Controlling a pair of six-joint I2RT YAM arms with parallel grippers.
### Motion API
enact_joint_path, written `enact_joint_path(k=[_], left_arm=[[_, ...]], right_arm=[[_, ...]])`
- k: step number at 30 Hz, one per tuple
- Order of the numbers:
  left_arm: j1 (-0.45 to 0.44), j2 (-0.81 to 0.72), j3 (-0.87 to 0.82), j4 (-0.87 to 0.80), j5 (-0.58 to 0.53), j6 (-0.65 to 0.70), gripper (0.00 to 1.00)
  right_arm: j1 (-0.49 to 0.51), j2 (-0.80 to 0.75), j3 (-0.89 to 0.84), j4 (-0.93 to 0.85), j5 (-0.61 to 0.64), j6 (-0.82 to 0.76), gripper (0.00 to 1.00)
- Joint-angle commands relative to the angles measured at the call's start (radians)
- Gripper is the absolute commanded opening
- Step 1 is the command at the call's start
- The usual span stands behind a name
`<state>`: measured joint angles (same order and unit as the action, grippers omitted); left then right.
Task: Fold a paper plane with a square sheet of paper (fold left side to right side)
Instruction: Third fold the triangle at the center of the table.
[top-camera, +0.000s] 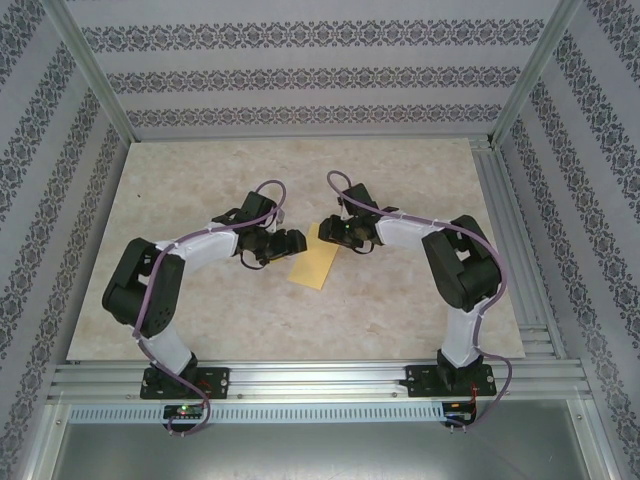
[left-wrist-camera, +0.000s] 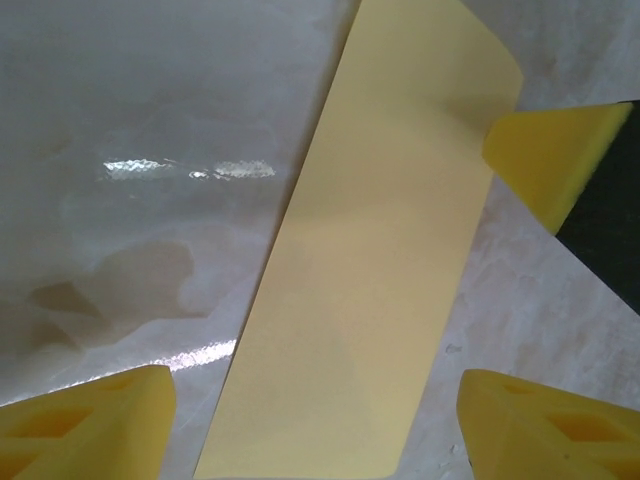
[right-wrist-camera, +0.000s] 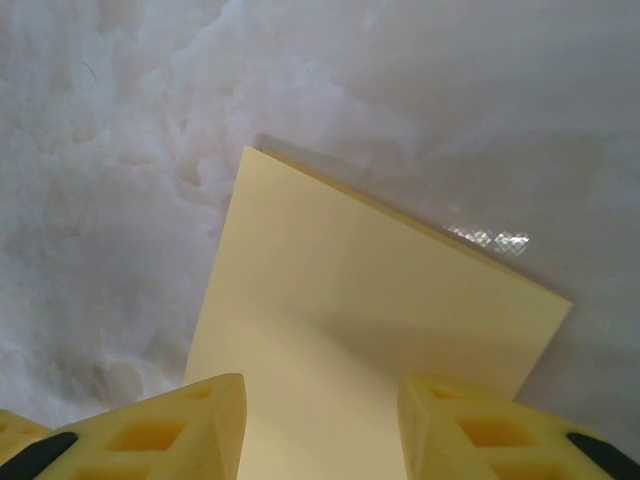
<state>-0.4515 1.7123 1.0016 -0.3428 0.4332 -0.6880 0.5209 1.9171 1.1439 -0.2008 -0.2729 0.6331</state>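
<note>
Over marbled desk (top-camera: 400, 300), gripping nothing: left end effector (left-wrist-camera: 318, 415) wide, right end effector (right-wrist-camera: 322, 415) half-open. Cropping square sheet of paper (left-wrist-camera: 380, 250) at bottom edge.

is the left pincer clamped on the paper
No, the left pincer is open, its fingers standing clear on either side of the sheet of paper that lies on the table.

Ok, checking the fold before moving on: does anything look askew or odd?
The square sheet of paper, folded to a narrow strip, seems to curl up off the table at its far corner in the left wrist view. In the right wrist view its far edge shows a second layer, so the halves look not quite flush.
</note>
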Motion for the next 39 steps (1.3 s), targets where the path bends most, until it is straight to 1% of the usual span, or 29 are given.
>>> enact_joint_path(k=[1,8,12,16,21,31,35,39], left_arm=[[0.009,0.014,0.027,0.052,0.016,-0.017,0.76],[0.002,0.067,0.042,0.066,0.051,-0.031,0.76],[-0.008,0.096,0.062,0.064,0.067,-0.036,0.74],[-0.024,0.12,0.077,0.073,0.079,-0.044,0.69],[-0.036,0.142,0.093,0.071,0.085,-0.045,0.56],[-0.044,0.166,0.109,0.042,0.063,-0.03,0.57],[-0.049,0.176,0.114,0.05,0.095,-0.024,0.51],[-0.058,0.187,0.122,0.047,0.103,-0.019,0.46]], right_arm=[[-0.016,0.02,0.015,-0.012,0.032,-0.037,0.44],[-0.027,0.025,-0.016,-0.014,0.035,-0.059,0.44],[-0.029,0.03,-0.031,0.004,0.02,-0.058,0.44],[-0.028,0.031,-0.035,0.007,0.016,-0.061,0.44],[-0.028,0.031,-0.039,0.012,0.011,-0.063,0.44],[-0.028,0.036,-0.05,0.028,-0.002,-0.053,0.44],[-0.028,0.039,-0.047,0.029,-0.005,-0.052,0.44],[-0.027,0.042,-0.042,0.034,-0.012,-0.047,0.44]])
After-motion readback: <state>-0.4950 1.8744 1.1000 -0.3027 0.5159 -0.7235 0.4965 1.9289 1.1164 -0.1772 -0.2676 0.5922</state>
